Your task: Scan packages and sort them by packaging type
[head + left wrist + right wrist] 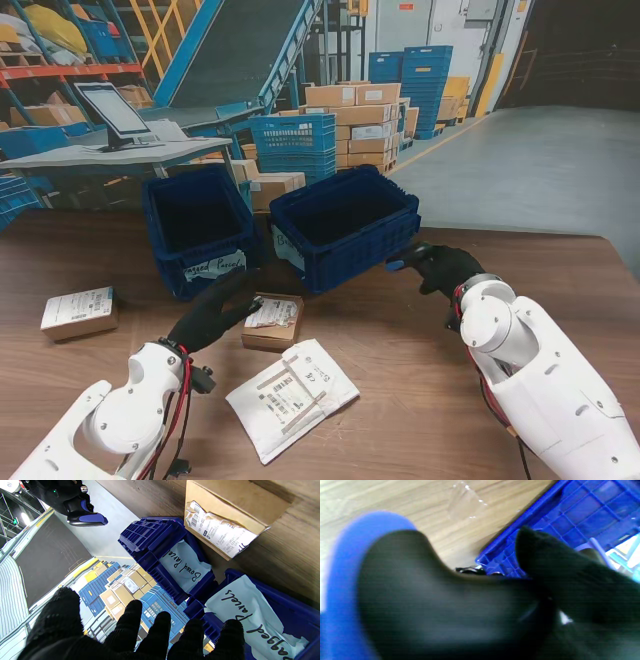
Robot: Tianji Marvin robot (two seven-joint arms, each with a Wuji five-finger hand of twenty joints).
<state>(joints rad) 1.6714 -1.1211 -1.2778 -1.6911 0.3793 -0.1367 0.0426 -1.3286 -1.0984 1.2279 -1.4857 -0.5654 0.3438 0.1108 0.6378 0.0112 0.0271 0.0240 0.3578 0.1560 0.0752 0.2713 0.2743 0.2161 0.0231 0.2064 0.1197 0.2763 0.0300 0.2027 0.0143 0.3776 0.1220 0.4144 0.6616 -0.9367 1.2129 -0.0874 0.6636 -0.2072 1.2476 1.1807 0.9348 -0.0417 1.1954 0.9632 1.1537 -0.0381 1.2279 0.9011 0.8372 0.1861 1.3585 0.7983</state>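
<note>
As left hand point(212, 312) reaches open at middle box point(274, 321), box may slide into bin point(198, 228). Right hand point(440, 268) holds scanner point(85, 519).

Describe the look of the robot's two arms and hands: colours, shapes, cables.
Both arms have glossy white, rounded shells. The left arm carries red and black cables along its wrist side; the right arm shows red and black cables along its underside. The left hand and right hand are five-fingered and covered in black knit gloves.

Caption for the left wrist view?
Open left hand reaching toward a labelled cardboard box, beside blue bins marked Boxed Parcels and Bagged Parcels.
</note>
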